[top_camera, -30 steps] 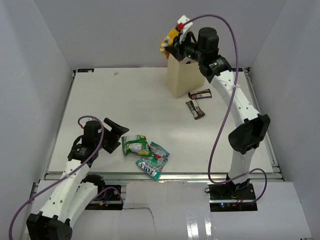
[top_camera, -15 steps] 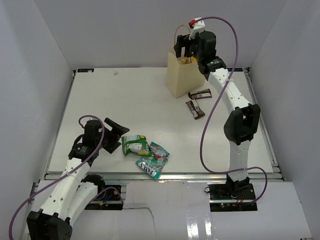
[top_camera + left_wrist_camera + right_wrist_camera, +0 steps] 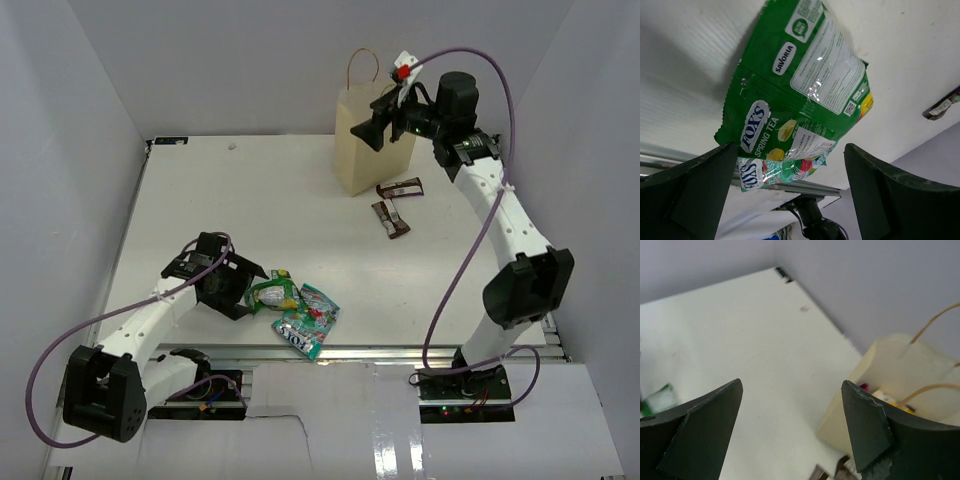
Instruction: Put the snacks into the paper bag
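Note:
The paper bag (image 3: 362, 150) stands upright at the back of the table, handles up. My right gripper (image 3: 373, 126) hovers open and empty just above its near rim. In the right wrist view the gripper (image 3: 792, 386) is open, and the paper bag (image 3: 880, 375) shows a yellow packet (image 3: 894, 400) and a bit of purple inside. My left gripper (image 3: 247, 289) is open, low at the table front, its fingers on either side of the edge of the green pouch (image 3: 272, 292). The left gripper (image 3: 790, 167) frames that green pouch (image 3: 800, 85), which overlaps a teal pouch (image 3: 765, 172).
Two thin dark brown bars (image 3: 400, 188) (image 3: 391, 219) lie on the table in front of the bag. The teal pouch (image 3: 308, 326) rests near the table's front edge. White walls enclose the table on three sides.
My right gripper held the yellow packet above the bag, opened over it, and has swung back to the right, empty. My left arm has reached right to the green pouch.

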Robot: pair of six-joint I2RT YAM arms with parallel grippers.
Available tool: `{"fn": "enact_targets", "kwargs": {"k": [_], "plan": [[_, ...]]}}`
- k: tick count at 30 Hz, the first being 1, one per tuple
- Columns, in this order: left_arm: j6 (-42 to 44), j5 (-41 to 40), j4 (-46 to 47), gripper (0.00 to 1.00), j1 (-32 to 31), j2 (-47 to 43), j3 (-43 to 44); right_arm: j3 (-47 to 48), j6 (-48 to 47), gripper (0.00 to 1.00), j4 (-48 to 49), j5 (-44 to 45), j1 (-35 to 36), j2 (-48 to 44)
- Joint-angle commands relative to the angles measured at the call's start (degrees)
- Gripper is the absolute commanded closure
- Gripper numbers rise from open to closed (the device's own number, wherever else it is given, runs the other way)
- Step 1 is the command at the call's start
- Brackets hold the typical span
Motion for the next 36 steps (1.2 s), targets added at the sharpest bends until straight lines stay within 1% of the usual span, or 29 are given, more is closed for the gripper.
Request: {"fn": "enact_targets", "kwargs": {"k": [1,2,4,5,6,8,9,11,12,13,15,17,18,19,20,21,22,23,24,25,27,28,29,30,31,32,33,34,36], "plan": [[-10.8,1.6,-2.8,0.02,-3.3,3.1,4.1,-11.6,-5.9,0.15,-4.8,-8.4,0.5,-8.1],[-12.0,1.8,-3.0,0.02,-3.9,5.9,4.9,-16.8,-6.5,0.15,-5.2,-8.0,0.5,-9.3],[-12.4,1.3,-4.0,0.02,-5.1,9.1,6.7,-21.1,-6.9,0.15,-5.5,-7.6,0.5,-12.1],[-12.7,0.7,-5.9,0.02,-6.0,12.6,8.4,-23.1,-7.0,0.15,-5.4,-7.4,0.5,-14.7],[-12.8,-0.5,-7.1,0.06,-6.4,14.2,9.2,-26.4,-6.8,0.15,-5.4,-7.0,0.4,-15.9],[-12.9,-1.6,-7.3,0.11,-6.7,16.7,9.3,-28.7,-6.4,0.15,-5.4,-6.9,0.1,-18.7],[-13.0,-2.8,-7.2,0.2,-6.7,18.4,8.9,-29.7,-6.2,0.15,-5.4,-7.1,-0.2,-19.5],[-12.9,-4.0,-5.8,0.31,-6.7,19.9,8.1,-31.9,-6.1,0.15,-5.5,-7.5,-0.5,-21.8],[-12.3,-4.5,-5.1,0.47,-6.7,20.6,7.9,-32.4,-6.0,0.15,-5.6,-8.3,-0.8,-22.4],[-12.0,-4.6,-3.7,0.54,-6.7,20.8,7.8,-33.4,-6.0,0.15,-5.7,-8.9,-1.2,-23.6],[-9.8,-5.0,-2.0,0.65,-6.7,20.3,8.4,-34.2,-6.3,0.15,-6.8,-12.5,-1.9,-24.5],[-7.2,-6.1,-0.1,0.69,-6.7,19.3,9.6,-34.9,-10.1,0.15,-8.7,-16.4,-2.5,-25.8],[-5.0,-6.8,0.8,0.71,-6.7,18.5,11.3,-34.9,-12.3,0.15,-10.2,-21.6,-2.7,-26.1],[0.7,-7.9,3.6,0.72,-6.7,16.6,12.5,-34.9,-15.7,0.15,-15.1,-24.7,-2.9,-26.6],[4.3,-7.9,5.8,0.72,-6.7,15.5,13.5,-34.6,-25.4,0.15,-18.8,-30.3,-2.9,-26.7],[8.1,-7.2,9.2,0.76,-6.7,14.0,14.4,-34.2,-31.5,0.16,-23.4,-32.8,-3.0,-26.9],[15.5,-4.6,17.3,0.81,-6.7,10.9,14.6,-33.8,-45.0,0.17,-33.3,-34.6,-3.0,-27.0],[18.9,-2.7,21.7,0.82,-6.6,9.8,14.8,-33.8,-52.2,0.19,-38.5,-35.9,-3.0,-27.1],[22.3,-0.7,26.4,0.86,-6.6,9.1,15.1,-33.8,-58.1,0.19,-43.3,-36.6,-3.0,-27.1],[26.1,1.4,31.3,0.87,-6.5,9.9,17.6,-34.2,-62.2,0.19,-48.8,-36.4,-3.0,-27.3],[29.3,3.6,34.1,0.89,-6.1,12.9,22.1,-36.0,-64.3,0.21,-49.7,-34.4,-3.0,-27.8],[30.3,5.0,37.0,0.89,-6.0,15.0,27.2,-36.6,-64.2,0.21,-49.8,-33.7,-3.0,-28.1],[31.9,8.6,38.7,0.93,-6.0,19.4,29.9,-37.2,-64.3,0.23,-49.8,-33.1,-3.0,-28.4],[32.1,9.7,41.1,0.95,-6.0,21.7,32.8,-38.4,-64.4,0.23,-49.8,-32.3,-3.0,-29.3],[32.3,11.0,41.4,0.97,-6.0,24.1,38.6,-39.0,-64.3,0.23,-49.6,-31.9,-3.0,-29.6],[32.6,11.6,43.0,0.98,-6.0,28.5,41.9,-39.5,-64.3,0.25,-49.6,-31.7,-3.0,-29.9],[32.4,11.8,43.6,0.99,-6.0,30.6,44.9,-40.3,-63.8,0.26,-49.6,-31.5,-3.1,-30.6],[32.2,11.9,45.5,0.99,-6.0,32.5,50.4,-40.6,-63.5,0.26,-49.6,-31.4,-3.1,-30.9],[31.4,11.8,48.0,1.0,-6.0,37.3,55.1,-41.5,-63.1,0.28,-49.5,-30.9,-3.4,-32.0]]}}
